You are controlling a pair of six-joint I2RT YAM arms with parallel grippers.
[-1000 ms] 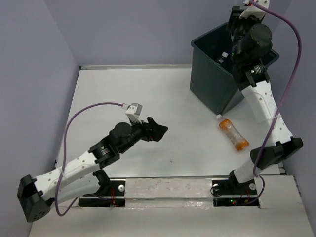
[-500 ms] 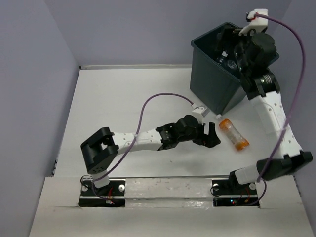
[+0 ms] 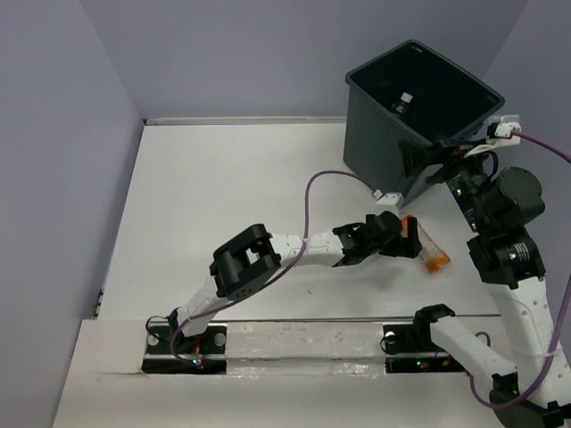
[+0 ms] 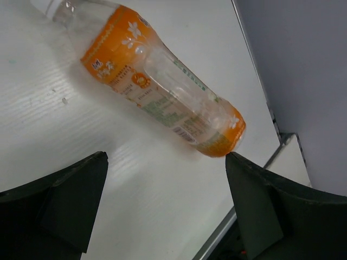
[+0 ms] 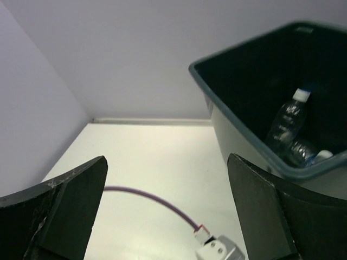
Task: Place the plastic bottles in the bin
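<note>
Orange bottle (image 4: 162, 81) lies on its side on the table (image 3: 250, 178), just off the near side of the bin (image 3: 375, 152), not gripped. Left gripper (image 4: 165, 158) sits right at it, jaws wide apart, empty. Right gripper (image 5: 165, 160) is just outside the bin's near rim, wide apart, empty. Two clear bottles (image 5: 287, 124) lie inside the bin.

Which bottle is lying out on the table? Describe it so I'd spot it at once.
Start at the large dark grey-green plastic bin at the table's far right corner. On the white tabletop, just on the near side of it, lies a clear plastic bottle on its side. Its orange label sets it apart from the clear bottles inside the bin.
</note>
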